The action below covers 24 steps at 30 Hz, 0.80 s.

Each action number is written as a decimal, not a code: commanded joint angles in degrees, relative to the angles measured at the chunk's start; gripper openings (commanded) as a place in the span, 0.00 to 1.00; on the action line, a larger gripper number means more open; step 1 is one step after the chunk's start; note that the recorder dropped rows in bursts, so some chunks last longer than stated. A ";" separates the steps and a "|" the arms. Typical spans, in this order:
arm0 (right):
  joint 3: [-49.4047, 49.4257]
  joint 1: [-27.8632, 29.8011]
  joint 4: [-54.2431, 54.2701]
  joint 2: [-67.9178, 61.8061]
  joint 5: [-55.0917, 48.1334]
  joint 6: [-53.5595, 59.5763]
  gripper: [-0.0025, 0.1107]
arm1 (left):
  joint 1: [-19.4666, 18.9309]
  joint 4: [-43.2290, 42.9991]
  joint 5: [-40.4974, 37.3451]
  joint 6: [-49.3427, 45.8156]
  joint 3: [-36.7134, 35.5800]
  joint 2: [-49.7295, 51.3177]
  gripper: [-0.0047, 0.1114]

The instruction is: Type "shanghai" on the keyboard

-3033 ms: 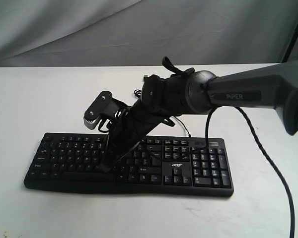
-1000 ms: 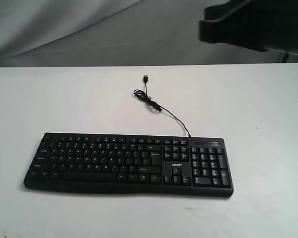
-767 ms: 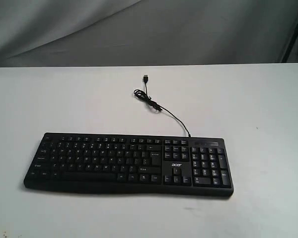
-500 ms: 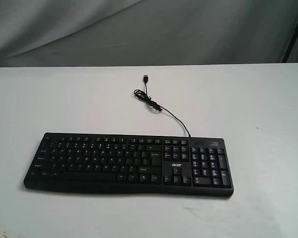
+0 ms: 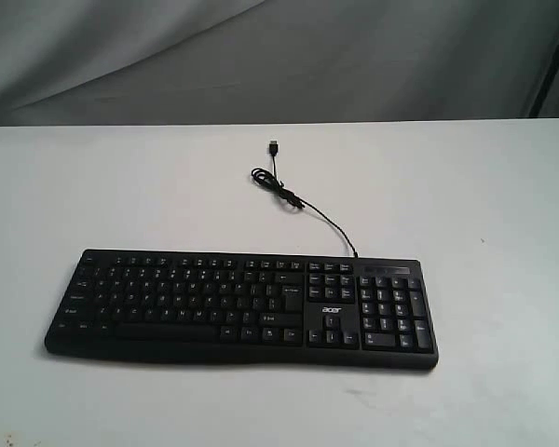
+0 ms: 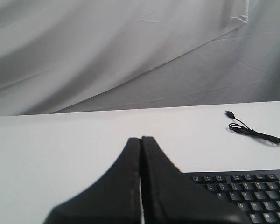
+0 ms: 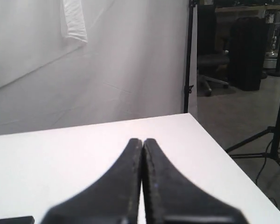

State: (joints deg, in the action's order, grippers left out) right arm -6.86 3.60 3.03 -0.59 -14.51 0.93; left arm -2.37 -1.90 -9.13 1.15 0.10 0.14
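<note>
My left claw [image 6: 141, 139] is closed with nothing in it, its two black fingers pressed flat together along their whole length. It points roughly level across the white surface [image 5: 121, 186] toward the grey cloth backdrop [image 5: 261, 56], held low. One corner of the keyboard [image 5: 242, 309] shows just past its fingers, the upper rows of keys legible only as small white marks.

My right claw [image 7: 143, 140] is closed and empty too, its fingertips meeting in a thin seam. It also lies about level, aimed over a far edge of the surface at the backdrop and a black light stand [image 7: 189, 56] beyond it. A dark sliver at the frame's border may be an end of the keyboard, but too little of it shows to be sure.

The keyboard lies flat on the near half of the surface, long side across the exterior view, number pad to the right and the acer logo beside it. Its thin cable [image 5: 303, 207] leaves the back edge near the number pad, runs away toward the backdrop, loops once and ends in a loose USB plug [image 5: 273, 147] lying on the surface.
</note>
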 commanded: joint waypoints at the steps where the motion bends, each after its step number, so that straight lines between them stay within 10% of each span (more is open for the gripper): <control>1: 3.85 0.42 -0.72 0.59 0.04 0.80 0.02 | 0.37 0.00 0.34 0.15 -0.10 -0.14 0.04; 24: 6.86 0.42 -0.99 0.59 -3.26 0.61 0.02 | 0.37 0.00 0.34 0.15 -0.10 -0.14 0.04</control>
State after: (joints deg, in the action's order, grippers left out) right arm -0.17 3.60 2.78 -0.15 -17.60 1.37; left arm -2.37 -1.90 -9.13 1.15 0.10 0.14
